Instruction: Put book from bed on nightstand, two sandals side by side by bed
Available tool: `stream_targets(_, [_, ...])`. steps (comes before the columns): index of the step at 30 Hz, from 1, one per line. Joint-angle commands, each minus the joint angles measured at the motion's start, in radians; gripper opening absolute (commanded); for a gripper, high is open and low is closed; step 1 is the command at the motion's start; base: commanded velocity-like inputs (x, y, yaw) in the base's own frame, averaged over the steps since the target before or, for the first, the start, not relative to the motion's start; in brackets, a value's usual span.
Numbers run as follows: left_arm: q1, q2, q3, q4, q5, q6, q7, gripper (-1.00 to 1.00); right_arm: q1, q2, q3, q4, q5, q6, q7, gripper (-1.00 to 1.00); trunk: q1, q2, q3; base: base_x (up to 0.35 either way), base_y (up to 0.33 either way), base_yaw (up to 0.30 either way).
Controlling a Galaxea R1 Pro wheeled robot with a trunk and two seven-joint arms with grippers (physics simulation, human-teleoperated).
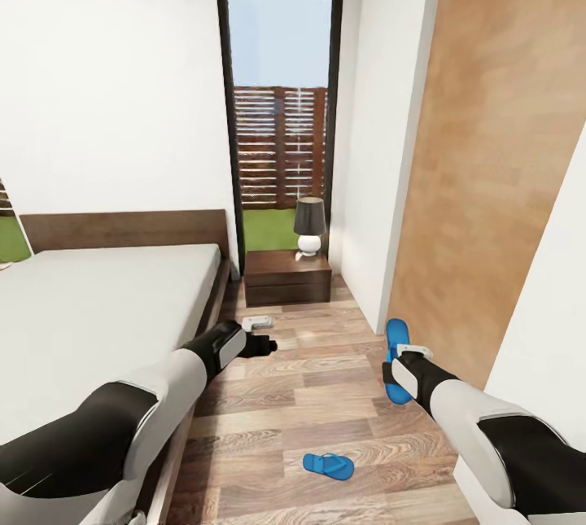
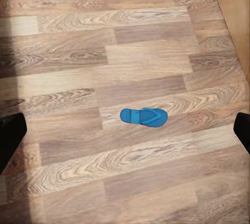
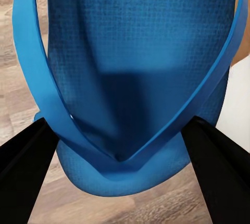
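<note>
While the right gripper [image 1: 396, 369] grips one blue flip-flop [image 1: 396, 338], its mate [image 1: 328, 465] lies lower centre.
Left gripper [image 1: 266, 343] hangs spread, empty; next, set the held one beside the bed [image 1: 89, 305].

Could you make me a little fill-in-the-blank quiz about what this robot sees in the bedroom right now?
1. The right gripper is at a sandal whose color is ____.
2. The second sandal lies on the ____ floor.
3. The small lamp stands on the ____ by the window.
4. The mattress of the bed is ____ in color.

Missing words: blue; wood-plank; nightstand; off-white
</note>
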Motion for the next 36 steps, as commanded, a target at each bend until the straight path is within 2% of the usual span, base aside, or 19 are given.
stream_targets(1, [0.000,0.000,-0.008,-0.034,0.009,0.051,0.005,1.00,0.000,0.004,0.008,-0.012,-0.010,0.011,-0.005,-1.00,0.000,-0.001,-0.003,0.000,0.000,0.053])
stream_targets(4, [0.000,0.000,-0.008,-0.081,0.009,0.118,0.007,1.00,-0.001,0.012,0.008,-0.048,-0.010,0.046,-0.005,-1.00,0.000,-0.001,-0.007,0.000,0.000,0.048])
stream_targets(6, [-0.001,0.000,-0.008,-0.097,0.011,0.137,0.008,1.00,-0.001,0.015,0.007,-0.076,-0.010,0.079,-0.005,-1.00,0.000,-0.001,-0.010,0.000,0.000,0.026])
stream_targets(7, [-0.001,0.000,-0.008,-0.120,0.013,0.158,0.010,1.00,-0.001,0.019,0.007,-0.147,-0.010,0.165,-0.002,-1.00,0.000,-0.001,-0.012,0.000,0.000,0.010])
stream_targets(9, [-0.002,0.000,-0.007,-0.129,0.016,0.165,0.011,1.00,-0.002,0.020,0.006,-0.184,-0.010,0.209,0.001,-1.00,0.000,-0.001,-0.015,0.000,0.000,0.007])
stream_targets(11, [-0.002,0.000,-0.006,-0.139,0.041,0.171,0.011,1.00,-0.003,0.021,0.006,-0.244,-0.012,0.278,0.004,-1.00,0.000,-0.001,-0.018,0.000,0.000,0.003])
stream_targets(13, [-0.002,0.000,-0.005,-0.140,0.067,0.172,0.012,1.00,-0.004,0.022,0.005,-0.262,-0.012,0.299,0.004,-1.00,0.000,-0.001,-0.021,0.000,0.000,0.002])
stream_targets(14, [-0.002,0.000,-0.003,-0.138,0.153,0.173,0.021,1.00,-0.007,0.022,0.004,-0.282,-0.013,0.322,0.005,-1.00,0.000,-0.001,-0.022,0.000,0.000,0.000])
stream_targets(15, [-0.002,0.000,-0.002,-0.137,0.180,0.172,0.028,1.00,-0.009,0.022,0.004,-0.284,-0.013,0.325,0.005,-1.00,0.000,-0.001,-0.024,0.000,0.000,0.000])
stream_targets(16, [-0.002,0.000,0.000,-0.137,0.242,0.171,0.052,1.00,-0.011,0.023,0.004,-0.288,-0.014,0.331,0.005,-1.00,0.000,-0.001,-0.026,0.000,0.000,0.000])
stream_targets(20, [-0.002,0.000,0.004,-0.134,0.388,0.164,0.140,1.00,-0.018,0.032,0.004,-0.293,-0.015,0.337,0.005,-1.00,0.000,-0.001,-0.032,0.000,0.000,0.000])
stream_targets(21, [-0.002,0.000,0.005,-0.130,0.469,0.151,0.199,1.00,-0.024,0.040,0.004,-0.294,-0.015,0.338,0.005,-1.00,0.000,-0.001,-0.034,0.000,0.000,0.000])
stream_targets(22, [-0.002,0.000,0.006,-0.101,0.644,0.079,0.340,1.00,-0.036,0.051,0.003,-0.295,-0.015,0.340,0.003,-1.00,0.000,-0.001,-0.035,0.000,0.000,0.000])
stream_targets(26, [-0.002,0.000,0.007,-0.063,0.815,-0.041,0.470,1.00,-0.044,0.059,0.001,-0.295,-0.016,0.340,0.001,-1.00,0.000,-0.001,-0.041,0.000,0.000,0.000])
stream_targets(28, [-0.001,0.000,0.007,-0.050,0.883,-0.099,0.512,1.00,-0.050,0.061,0.001,-0.295,-0.016,0.340,0.001,-1.00,0.000,-0.001,-0.045,0.000,0.000,0.000])
stream_targets(29, [-0.002,0.000,0.006,-0.029,0.947,-0.159,0.549,1.00,-0.062,0.065,0.000,-0.295,-0.016,0.341,0.000,-1.00,0.000,-0.001,-0.046,0.000,0.000,0.000])
stream_targets(31, [-0.001,0.000,0.006,0.002,0.982,-0.192,0.569,1.00,-0.072,0.071,0.000,-0.295,-0.016,0.341,0.000,-1.00,0.000,-0.001,-0.049,0.000,0.000,0.000])
stream_targets(36, [-0.001,0.000,0.006,0.049,1.010,-0.242,0.588,1.00,-0.081,0.077,-0.001,-0.296,-0.017,0.341,-0.001,-1.00,0.000,-0.001,-0.057,0.000,0.000,0.000])
